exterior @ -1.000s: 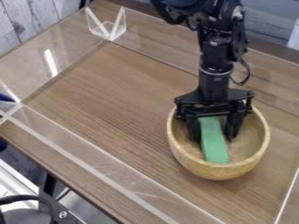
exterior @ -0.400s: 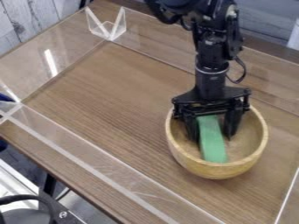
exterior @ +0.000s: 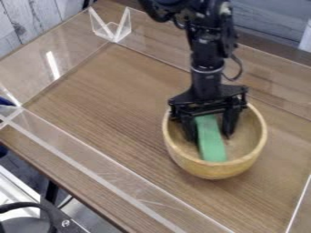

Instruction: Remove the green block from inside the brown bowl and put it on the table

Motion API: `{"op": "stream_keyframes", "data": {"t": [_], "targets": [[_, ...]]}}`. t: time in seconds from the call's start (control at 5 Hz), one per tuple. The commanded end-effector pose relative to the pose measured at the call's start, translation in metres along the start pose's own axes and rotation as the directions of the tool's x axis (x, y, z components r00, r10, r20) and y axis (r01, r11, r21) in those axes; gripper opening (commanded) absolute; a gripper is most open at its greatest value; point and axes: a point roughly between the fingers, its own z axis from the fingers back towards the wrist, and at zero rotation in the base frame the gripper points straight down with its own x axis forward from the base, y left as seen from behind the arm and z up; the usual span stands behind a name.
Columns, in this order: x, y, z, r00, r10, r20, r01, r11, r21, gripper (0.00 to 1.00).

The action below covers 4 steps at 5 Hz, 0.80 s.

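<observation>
Brown wood grain is running across the tabletop (exterior: 97,100), and clear acrylic walls (exterior: 73,159) are standing along its edges, with a small clear bracket (exterior: 112,27) sitting at the far left corner. Toward the near right, the brown bowl (exterior: 183,159) is resting on the wood, its thick tan rim catching the light. I am reaching straight down into it from above with my black arm (exterior: 206,45). My gripper (exterior: 209,120) is hanging released, its dark fingers (exterior: 181,121) spreading wide inside the bowl, one on each side of the green block (exterior: 209,141). That block is lying inside the bowl, slanting from the far side toward the near wall, its far end sitting between my fingers. I cannot tell whether either finger is touching it.
</observation>
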Motion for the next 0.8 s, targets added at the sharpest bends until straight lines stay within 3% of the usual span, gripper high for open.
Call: {"op": "stream_keyframes", "data": {"t": [0.0, 0.2, 0.6], "targets": [[0.021, 0.037, 0.0, 0.997, 0.07, 0.022, -0.07, 0.998, 0.009, 1.0], [0.038, 0.071, 0.004, 0.99, 0.136, 0.036, -0.136, 0.991, 0.003, 1.0], [-0.012, 0.021, -0.003, 1.0, -0.008, 0.008, 0.008, 1.0, 0.01, 1.0]]}}
